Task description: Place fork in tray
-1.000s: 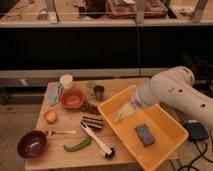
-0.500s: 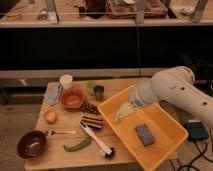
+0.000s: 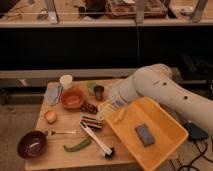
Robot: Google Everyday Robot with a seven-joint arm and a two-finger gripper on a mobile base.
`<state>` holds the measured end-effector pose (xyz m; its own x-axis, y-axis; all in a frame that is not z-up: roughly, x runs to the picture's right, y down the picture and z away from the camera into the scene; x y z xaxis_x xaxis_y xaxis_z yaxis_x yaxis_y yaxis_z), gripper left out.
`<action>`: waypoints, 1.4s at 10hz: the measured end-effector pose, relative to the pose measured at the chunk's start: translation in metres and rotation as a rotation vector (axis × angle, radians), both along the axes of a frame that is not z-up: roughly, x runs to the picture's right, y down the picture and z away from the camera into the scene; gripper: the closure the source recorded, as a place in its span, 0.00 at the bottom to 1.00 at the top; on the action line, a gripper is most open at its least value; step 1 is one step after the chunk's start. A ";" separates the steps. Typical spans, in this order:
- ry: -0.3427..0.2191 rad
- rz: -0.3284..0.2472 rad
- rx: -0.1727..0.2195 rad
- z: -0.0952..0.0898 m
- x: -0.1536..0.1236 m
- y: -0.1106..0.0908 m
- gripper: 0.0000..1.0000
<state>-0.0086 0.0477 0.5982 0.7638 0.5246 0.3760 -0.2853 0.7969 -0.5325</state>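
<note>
The fork point(image 3: 62, 132) lies flat on the counter point(image 3: 59, 159) in the near-left part, well apart from the tray point(image 3: 167, 131) and untouched. Its tip end points left toward a dark red bowl point(image 3: 32, 144), which sits just beside it at the near-left corner. Just near of the fork lies a green pepper point(image 3: 77, 145), and to its right a long black-and-white brush point(image 3: 98, 142) runs diagonally toward the near edge.

The tray fills the right side of the counter, turned at an angle, and holds a small grey-blue sponge point(image 3: 144, 134) near its middle.

The white arm reaches in from the right, over the far side of the tray. Its claw point(image 3: 112, 113) hangs at the tray's far-left corner, above the rim. It is released, with nothing in it.

Farther back on the left stand an orange bowl point(image 3: 73, 98), a white cup point(image 3: 66, 80) behind it and a small dark cup point(image 3: 99, 92) to its right. A crumpled blue cloth point(image 3: 53, 95) lies at the far-left edge, and a round peach-coloured fruit point(image 3: 50, 116) sits nearer, on the left.
</note>
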 end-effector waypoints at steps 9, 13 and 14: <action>-0.030 -0.068 0.015 0.030 -0.027 -0.004 0.20; -0.108 -0.191 0.021 0.077 -0.126 -0.009 0.20; -0.128 -0.220 0.022 0.081 -0.148 -0.006 0.20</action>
